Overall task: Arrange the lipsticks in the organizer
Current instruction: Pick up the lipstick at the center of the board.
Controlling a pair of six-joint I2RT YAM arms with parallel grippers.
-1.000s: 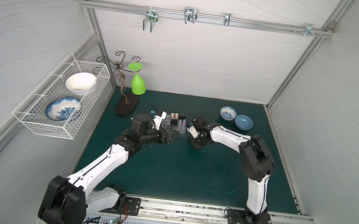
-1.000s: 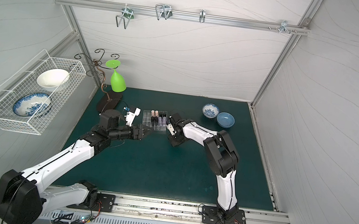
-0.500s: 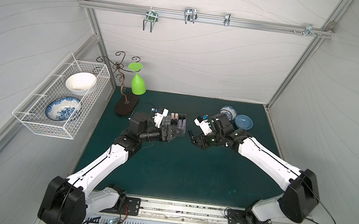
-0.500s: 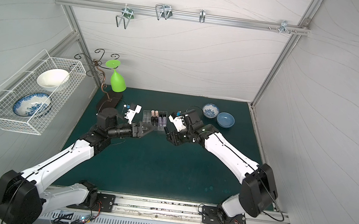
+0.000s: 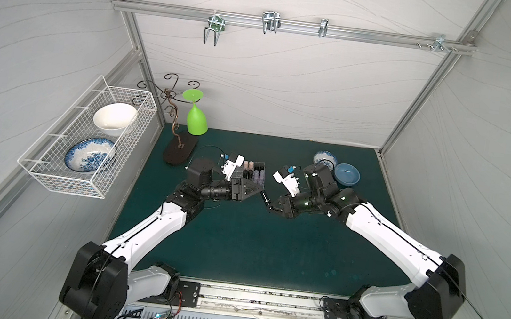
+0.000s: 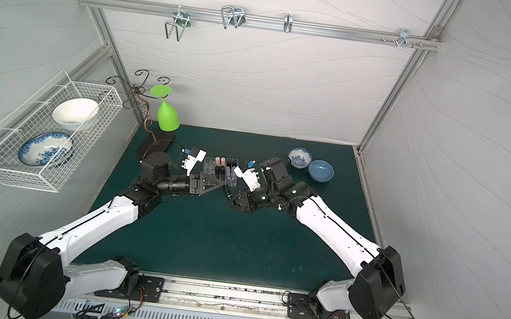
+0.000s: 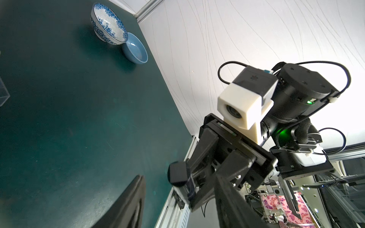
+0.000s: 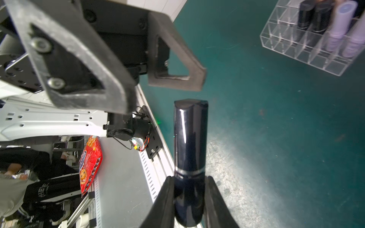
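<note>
The clear organizer (image 5: 252, 180) (image 6: 209, 165) (image 8: 308, 49) stands on the green mat with pink, black and lilac lipsticks upright in its cells. My right gripper (image 5: 270, 204) (image 6: 231, 199) (image 8: 189, 189) is shut on the base of a glossy black lipstick (image 5: 264, 197) (image 7: 178, 174) (image 8: 190, 138), held above the mat just in front of the organizer. My left gripper (image 5: 258, 191) (image 6: 220, 185) (image 7: 178, 183) faces it with its jaws open. The lipstick's free end sits right at the left fingertips (image 8: 197, 79); nothing is gripped there.
A blue-patterned bowl (image 5: 325, 159) and a plain blue bowl (image 5: 347, 174) sit at the back right. A green glass (image 5: 197, 119) hangs upside down on a curly metal stand (image 5: 179, 153) at the back left. A white wire basket (image 5: 88, 145) with two bowls hangs on the left wall.
The right arm's elbow has swung far out to the right while its gripper stayed in front of the organizer with the black lipstick. The left gripper's jaws have narrowed a little.
</note>
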